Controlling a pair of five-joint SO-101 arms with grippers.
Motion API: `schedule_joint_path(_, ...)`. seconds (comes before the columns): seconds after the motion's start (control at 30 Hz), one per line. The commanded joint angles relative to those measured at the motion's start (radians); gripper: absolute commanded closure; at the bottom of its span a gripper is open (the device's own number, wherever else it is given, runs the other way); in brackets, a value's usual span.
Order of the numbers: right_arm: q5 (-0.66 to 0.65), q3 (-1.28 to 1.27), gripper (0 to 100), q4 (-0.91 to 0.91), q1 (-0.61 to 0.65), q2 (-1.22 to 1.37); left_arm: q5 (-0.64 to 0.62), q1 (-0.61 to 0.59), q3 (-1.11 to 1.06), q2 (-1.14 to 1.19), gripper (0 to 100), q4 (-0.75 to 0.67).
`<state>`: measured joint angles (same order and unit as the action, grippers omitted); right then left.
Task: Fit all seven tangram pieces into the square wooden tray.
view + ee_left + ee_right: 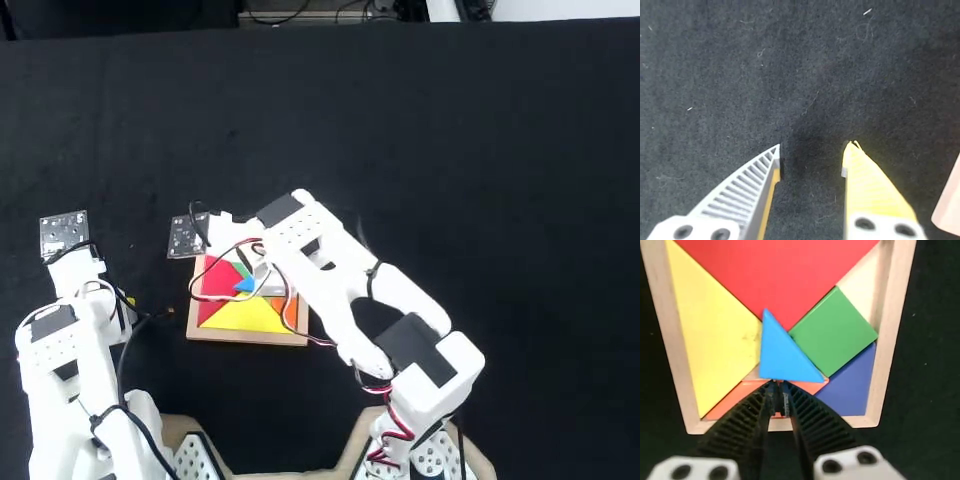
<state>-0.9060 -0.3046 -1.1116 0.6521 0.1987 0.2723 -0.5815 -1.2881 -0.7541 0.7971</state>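
Tray holds blue triangle; right gripper closed at its edge, left gripper open over black cloth.

Red triangle, yellow triangle, light-blue triangle and green square in pale tray.

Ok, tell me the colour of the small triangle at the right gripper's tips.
Light blue; the small triangle shows best in the right wrist view.
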Motion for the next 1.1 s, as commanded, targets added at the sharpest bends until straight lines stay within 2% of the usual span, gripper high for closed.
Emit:
schedule_joint_path(0.0,-0.006,0.050,98.8,0.003,0.032,-0.007,-0.006,-0.012,0.007,-0.018,80,-0.012)
schedule_joint_path(0.2,-0.006,0.053,98.8,-0.038,0.104,-0.007,-0.006,-0.013,0.007,-0.018,80,-0.012)
schedule_joint_path(0.73,-0.006,0.073,98.8,0.005,0.106,0.013,-0.006,-0.015,0.007,-0.018,80,-0.012)
schedule_joint_path(1.07,-0.005,0.214,98.8,-0.003,0.106,0.137,-0.006,-0.015,0.007,-0.018,80,-0.012)
